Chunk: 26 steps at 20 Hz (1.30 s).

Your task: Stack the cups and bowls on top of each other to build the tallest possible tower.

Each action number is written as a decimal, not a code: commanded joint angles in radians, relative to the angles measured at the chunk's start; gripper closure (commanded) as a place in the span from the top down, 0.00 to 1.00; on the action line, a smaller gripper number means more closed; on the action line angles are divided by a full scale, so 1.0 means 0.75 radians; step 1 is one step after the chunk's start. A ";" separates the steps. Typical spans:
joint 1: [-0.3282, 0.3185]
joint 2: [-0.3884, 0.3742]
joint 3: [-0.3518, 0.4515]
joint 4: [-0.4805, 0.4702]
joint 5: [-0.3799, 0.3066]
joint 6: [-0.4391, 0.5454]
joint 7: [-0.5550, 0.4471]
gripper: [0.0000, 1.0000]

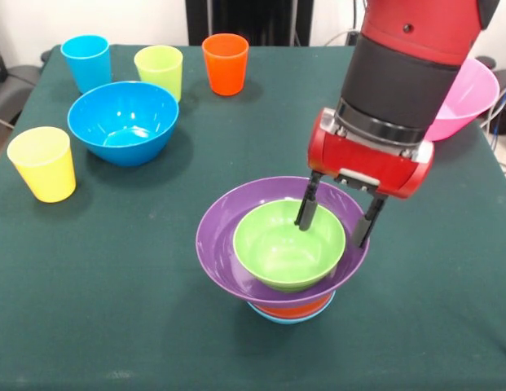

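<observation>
A dark green cloth (114,309) covers the table from edge to edge, lying flat with only faint creases. Beyond the far edge the room shows a pale wall, a black upright panel (240,20) behind the orange cup, and some dark furniture and cables at the corners. No brand, label or writing can be read on anything.

The Sawyer arm (415,57) comes down from the top right, its red shell and black sleeve ending in a red wrist block. The gripper (336,217) points downward over the tower (281,248). Its two thin black fingers (306,204) stand moderately apart and hold nothing: one tip dips inside the green bowl (277,248) by its far rim, the other hangs outside that rim, over the purple bowl (220,236), so they straddle the green bowl's wall.

The tower sits right of the table's centre, toward the near side. The green bowl nests in the wide purple bowl, which rests on an orange bowl (293,308), with a light-blue bowl (277,316) lowest; only slivers of those two show.

At the far left stand the blue cup (85,61), the lime green cup (159,71) and the orange cup (225,63), all upright in a loose row. The deep blue bowl (122,122) sits just in front of the first two, and the yellow cup (42,163) stands alone near the left edge. The pink bowl (468,102) lies at the far right, partly hidden behind the arm.
</observation>
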 commanded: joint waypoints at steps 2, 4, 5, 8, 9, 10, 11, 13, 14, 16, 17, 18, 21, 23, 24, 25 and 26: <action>-0.023 -0.115 0.115 0.138 -0.015 0.085 -0.213 1.00; -0.024 -0.122 0.117 0.151 -0.013 0.086 -0.207 1.00; -0.024 -0.124 0.119 0.155 -0.013 0.086 -0.204 1.00; -0.023 -0.130 0.119 0.162 -0.012 0.090 -0.196 1.00; -0.020 -0.135 0.117 0.166 -0.011 0.097 -0.192 1.00; -0.016 -0.142 0.113 0.172 -0.011 0.100 -0.186 1.00; -0.013 -0.149 0.110 0.180 -0.010 0.106 -0.181 1.00; -0.008 -0.163 0.104 0.201 -0.008 0.112 -0.172 1.00; -0.008 -0.167 0.103 0.210 -0.008 0.111 -0.167 1.00; -0.009 -0.172 0.099 0.230 0.002 0.121 -0.148 1.00; -0.009 -0.177 0.094 0.251 0.010 0.126 -0.125 1.00; -0.005 -0.184 0.086 0.269 0.007 0.122 -0.116 1.00; -0.004 -0.217 0.073 0.337 0.008 0.111 -0.104 1.00; -0.010 -0.237 0.070 0.379 0.008 0.115 -0.109 1.00; -0.015 -0.250 0.069 0.403 0.007 0.109 -0.114 1.00; -0.018 -0.258 0.068 0.419 0.004 0.105 -0.115 1.00; -0.025 -0.268 0.066 0.443 0.002 0.100 -0.117 1.00</action>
